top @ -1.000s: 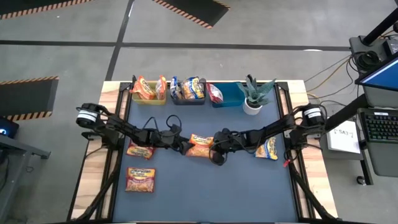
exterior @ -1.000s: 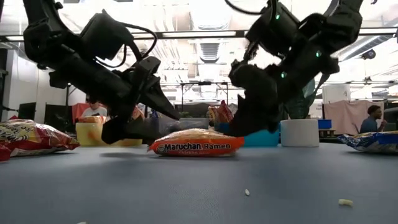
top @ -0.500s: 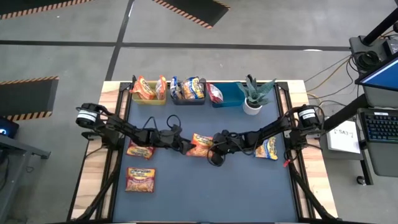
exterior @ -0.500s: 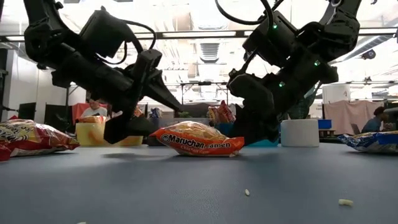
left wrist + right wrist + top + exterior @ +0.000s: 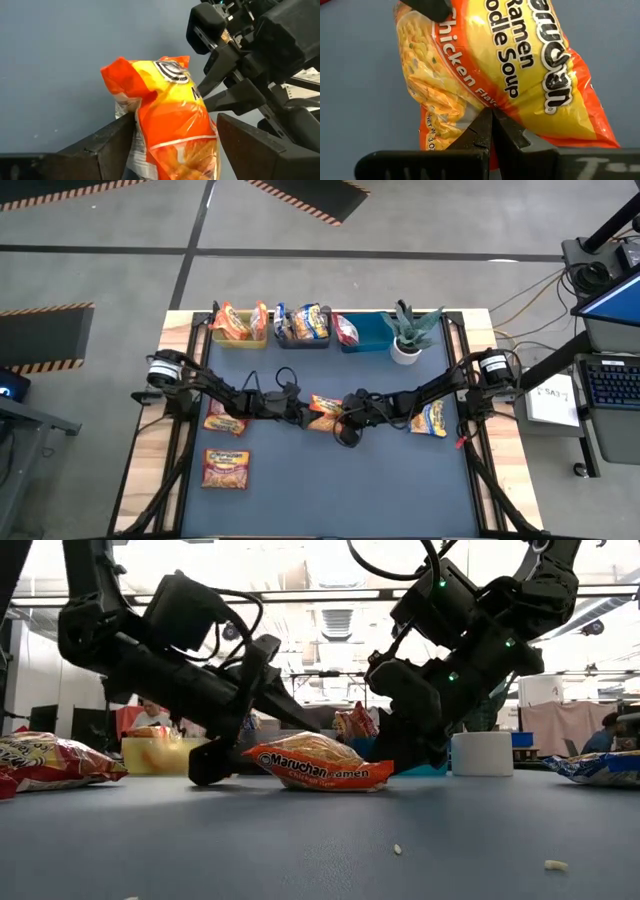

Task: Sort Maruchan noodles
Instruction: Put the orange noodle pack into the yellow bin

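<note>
Four packets unsorted: the orange packet [image 5: 324, 411] at table centre, two [image 5: 225, 422] [image 5: 226, 468] at the left side, one [image 5: 431, 420] at the right.
Sorted so far: packets stood in the yellow-green bin [image 5: 239, 330], grey bin [image 5: 303, 330] and blue bin [image 5: 365, 335].
Left gripper [image 5: 175, 137]: fingers apart, straddling the orange packet [image 5: 165, 120].
Right gripper [image 5: 491, 122]: fingers pinched together on that packet's [image 5: 495, 75] edge.
Low view only: packet [image 5: 315, 762] lifted at one end.
High view: bins, remaining packets, potted plant [image 5: 408, 335].

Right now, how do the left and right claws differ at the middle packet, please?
The left claw is open, its fingers either side of the packet; the right claw is shut, pinching the packet's edge. Seen from above, the left claw reaches in from the left, the right claw from the right. Both are at mid-table.
</note>
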`<state>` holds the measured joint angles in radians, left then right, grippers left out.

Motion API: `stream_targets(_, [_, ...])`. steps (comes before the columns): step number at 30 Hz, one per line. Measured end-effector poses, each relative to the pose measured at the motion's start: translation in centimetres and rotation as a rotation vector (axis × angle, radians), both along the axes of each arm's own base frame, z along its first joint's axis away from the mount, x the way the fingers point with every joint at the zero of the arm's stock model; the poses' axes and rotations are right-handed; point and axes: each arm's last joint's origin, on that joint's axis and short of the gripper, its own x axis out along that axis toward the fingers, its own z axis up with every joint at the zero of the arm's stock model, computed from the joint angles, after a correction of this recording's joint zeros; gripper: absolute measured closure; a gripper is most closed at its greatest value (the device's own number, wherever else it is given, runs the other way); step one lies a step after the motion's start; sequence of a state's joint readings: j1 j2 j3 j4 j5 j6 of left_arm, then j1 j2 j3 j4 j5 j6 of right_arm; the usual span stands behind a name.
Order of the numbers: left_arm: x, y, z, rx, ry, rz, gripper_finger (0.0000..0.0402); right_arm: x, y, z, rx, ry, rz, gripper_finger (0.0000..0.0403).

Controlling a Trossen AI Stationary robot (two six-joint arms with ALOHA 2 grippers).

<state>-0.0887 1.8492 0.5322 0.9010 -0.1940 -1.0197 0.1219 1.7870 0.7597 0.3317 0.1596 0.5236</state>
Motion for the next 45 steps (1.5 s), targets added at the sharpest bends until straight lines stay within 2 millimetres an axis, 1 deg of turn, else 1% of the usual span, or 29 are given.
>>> stream_targets(3, [0.2, 0.0, -0.1, 0.012, 0.001, -0.004, 0.0149, 0.0, 0.0, 0.0, 0.0, 0.0, 0.0, 0.0394])
stream_targets(6, [0.2, 0.0, 0.2, 0.019, -0.009, -0.007, 0.0172, 0.0, 0.0, 0.0, 0.001, -0.001, 0.001, 0.0394])
stream_targets(14, [0.1, 0.0, 0.4, 0.029, -0.001, -0.013, 0.025, 0.2, 0.0, 0.2, 0.002, -0.031, 0.005, 0.0394])
stream_targets(18, [0.1, 0.0, 0.4, 0.03, 0.004, -0.013, 0.0286, 0.2, 0.0, 0.8, 0.005, -0.048, 0.006, 0.0391])
stream_targets(23, [0.1, 0.0, 0.5, 0.038, 0.007, -0.019, 0.0319, -0.2, 0.0, 2.4, -0.004, -0.067, 0.022, 0.0363])
stream_targets(26, [0.0, -0.1, 0.6, 0.043, 0.005, -0.027, 0.0325, -0.4, 0.0, 3.8, -0.018, -0.097, 0.031, 0.0335])
stream_targets(29, [0.0, -0.1, 1.1, 0.037, -0.013, -0.05, 0.0326, -0.9, -0.1, 5.0, -0.037, -0.099, 0.047, 0.0307])
stream_targets(32, [-0.1, -0.1, 2.4, 0.075, -0.054, -0.078, 0.0326, -1.6, -0.3, 6.8, -0.059, -0.12, 0.063, 0.0285])
stream_targets(37, [-0.8, 0.0, 6.1, 0.194, -0.138, -0.128, 0.0327, -3.3, -0.6, 10.5, -0.13, -0.179, 0.073, 0.0261])
stream_targets(41, [-2.4, 0.9, 9.1, 0.266, -0.122, -0.122, 0.0327, -5.0, -0.9, 13.7, -0.195, -0.256, 0.067, 0.0255])
stream_targets(45, [-4.4, 2.1, 12.4, 0.363, -0.05, -0.068, 0.0327, -6.5, -1.2, 16.2, -0.271, -0.335, 0.065, 0.0256])
